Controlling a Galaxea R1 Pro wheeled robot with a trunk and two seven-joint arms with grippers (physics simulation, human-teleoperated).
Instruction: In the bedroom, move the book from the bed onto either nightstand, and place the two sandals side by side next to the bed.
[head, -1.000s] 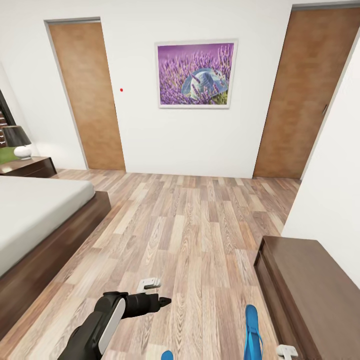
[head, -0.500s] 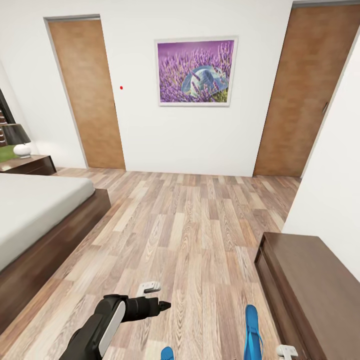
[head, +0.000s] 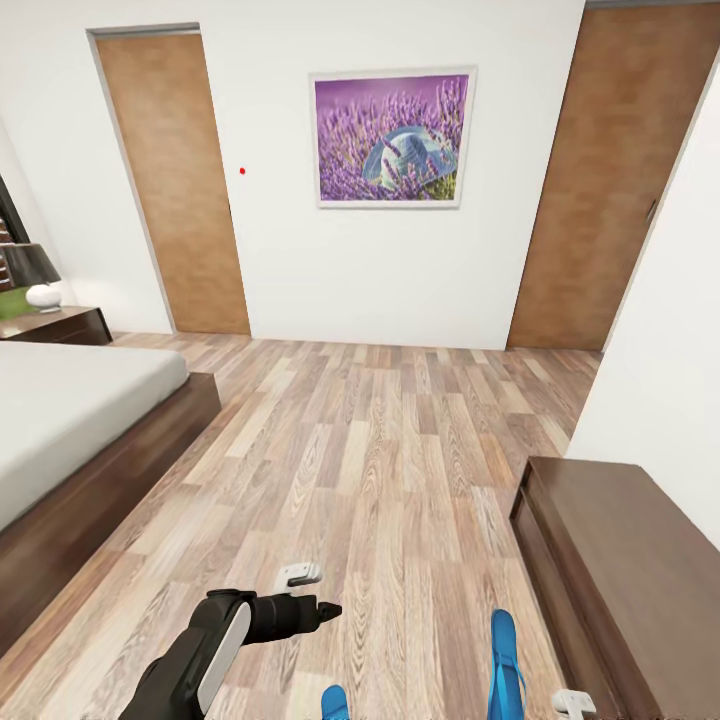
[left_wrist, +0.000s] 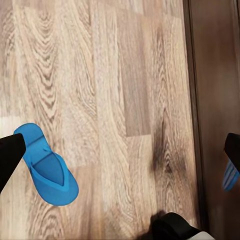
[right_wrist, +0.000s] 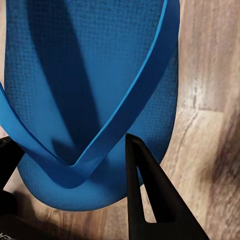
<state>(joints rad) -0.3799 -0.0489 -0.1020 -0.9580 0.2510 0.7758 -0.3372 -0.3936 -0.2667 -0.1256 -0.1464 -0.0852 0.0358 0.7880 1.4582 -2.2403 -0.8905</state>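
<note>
- The right gripper (right_wrist: 75, 165) is clamping one blue sandal (right_wrist: 90, 90) by its strap (a dark finger (right_wrist: 145, 195) is pressing against the sole); in the head view that sandal (head: 506, 665) is hanging over the floor (head: 380, 470) beside a dark cabinet (head: 620, 560).
- The left gripper (left_wrist: 120, 160) is standing wide, holding nothing; the other sandal (left_wrist: 47, 165) is lying flat on the planks under it.
- The bed (head: 70, 420) is sitting at the floor's left edge; a nightstand (head: 60, 325) with a lamp (head: 35, 275) is standing beyond it.
</note>
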